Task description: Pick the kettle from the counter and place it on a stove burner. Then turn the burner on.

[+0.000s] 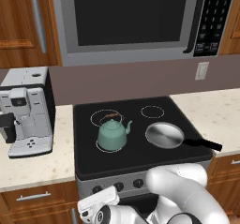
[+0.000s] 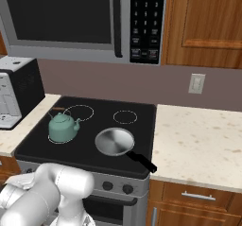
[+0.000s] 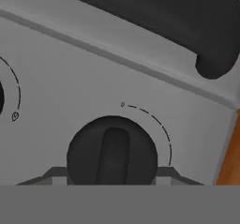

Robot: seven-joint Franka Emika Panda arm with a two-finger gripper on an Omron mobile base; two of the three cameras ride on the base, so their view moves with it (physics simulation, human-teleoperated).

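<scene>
The teal kettle (image 1: 111,135) (image 2: 61,128) stands upright on the front left stove burner (image 1: 99,147) (image 2: 53,140), whose white ring shows around its base. The beige counter (image 1: 37,164) (image 2: 198,140) flanks the black cooktop. My hand (image 1: 97,203) is low at the stove's front panel, by the leftmost knob. In the hand view, my gripper (image 3: 112,177) sits around that round dark knob (image 3: 112,148), with a grey fingertip (image 3: 52,176) touching each side of it. The knob's bar stands nearly straight up in that view.
A flat silver pan (image 1: 164,135) (image 2: 115,141) rests on the front right ring, its black handle (image 1: 204,144) pointing over the stove's right front corner. A coffee machine (image 1: 28,110) stands on the left counter. The oven door handle (image 3: 187,17) lies just beyond the knob.
</scene>
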